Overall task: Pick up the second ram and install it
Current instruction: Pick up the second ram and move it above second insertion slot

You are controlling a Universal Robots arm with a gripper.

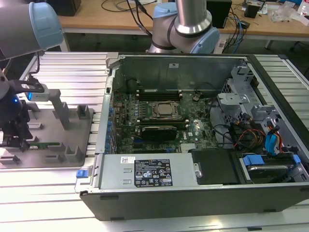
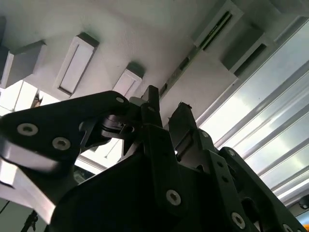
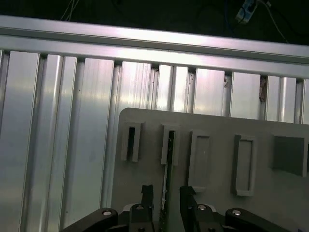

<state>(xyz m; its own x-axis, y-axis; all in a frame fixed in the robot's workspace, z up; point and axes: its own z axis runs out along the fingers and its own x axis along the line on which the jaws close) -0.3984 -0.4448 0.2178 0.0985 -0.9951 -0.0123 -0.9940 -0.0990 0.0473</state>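
While hanging over the fixture plate [image 3: 217, 130] on the bench [image 3: 58, 145], straddles the edge-standing second ram [image 3: 168, 164] with gripper [image 3: 166, 189] narrowly spread, touching neither side.

Grey arm [image 1: 193, 14], light-blue joint caps [image 1: 46, 24], black pincer [image 3: 166, 193]

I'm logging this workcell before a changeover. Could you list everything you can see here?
table: one, silver slotted aluminium, under everything
fixture plate: one, gray with raised blocks, on the table
second ram: one, green, on edge in the fixture plate
computer case: one, black, open, centre of the exterior view
motherboard: one, green, inside the computer case
power supply: one, silver with a label, inside the case's near wall
arms: two, gray with light-blue caps, one over the fixture plate and one behind the case
gripper: one, black, open, straddling the second ram
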